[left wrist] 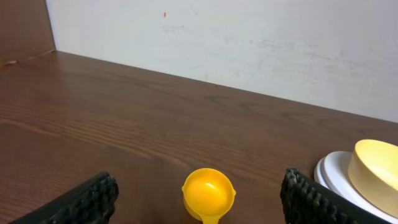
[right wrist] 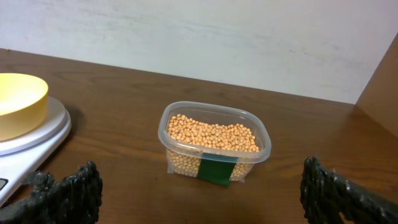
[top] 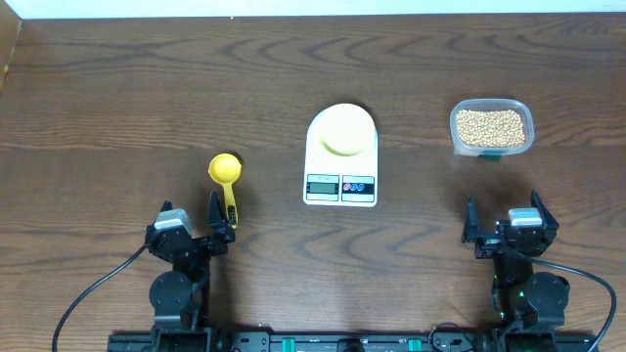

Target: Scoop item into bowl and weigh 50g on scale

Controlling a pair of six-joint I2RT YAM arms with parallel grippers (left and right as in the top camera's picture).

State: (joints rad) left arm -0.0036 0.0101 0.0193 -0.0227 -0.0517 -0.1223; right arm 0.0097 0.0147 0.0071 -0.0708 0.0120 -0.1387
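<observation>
Beans (right wrist: 211,134) fill the clear tub (right wrist: 264,152) at the far right of your desk (top: 117,98). You can see the pale yellow bowl (top: 343,129) sitting on top of the white scale (top: 340,168) in the middle. The yellow scoop (top: 225,171) lies flat, left of the scale, with its cup end pointing away from the arms. Your left jaws are spread wide above the desk near the scoop's handle end, not pinching it. Your right jaws are spread wide too, near the tub but apart from it.
</observation>
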